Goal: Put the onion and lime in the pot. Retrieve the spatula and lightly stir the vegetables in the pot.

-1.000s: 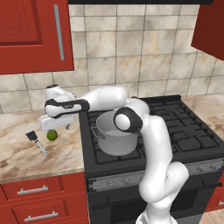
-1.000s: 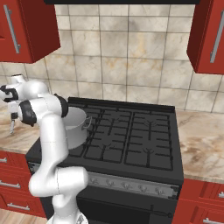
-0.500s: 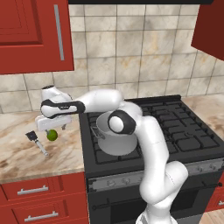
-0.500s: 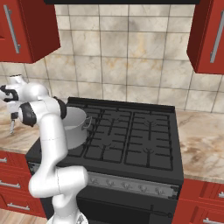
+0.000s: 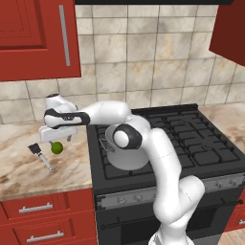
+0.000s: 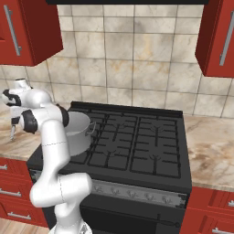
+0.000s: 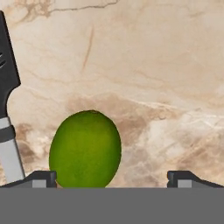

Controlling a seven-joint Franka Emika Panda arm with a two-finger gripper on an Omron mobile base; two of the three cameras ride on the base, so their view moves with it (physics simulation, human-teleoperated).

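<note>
On the marble counter (image 5: 28, 177) at the left of the left base view, left of the black stove (image 5: 177, 139): the lime (image 5: 57, 148) lies on the stone with the gripper (image 5: 56, 139) hanging directly over it, arm stretched out leftward from lower right. Jaws stand wide, nothing between them held. In the hand view the lime (image 7: 85, 149) sits low and left of centre, close beside the left finger tip (image 7: 41, 178), the right tip well clear of it. Spatula (image 5: 40, 155) lies just left of the lime, black blade toward the wall, silver handle running toward the lower frame; at the left edge of the hand view, spatula (image 7: 8, 109) apart from the lime. Grey pot (image 5: 125, 154) stands on the stove's front-left burner, centre frame, partly behind the arm's elbow. In the right base view the pot (image 6: 78, 135) sits left of centre.
</note>
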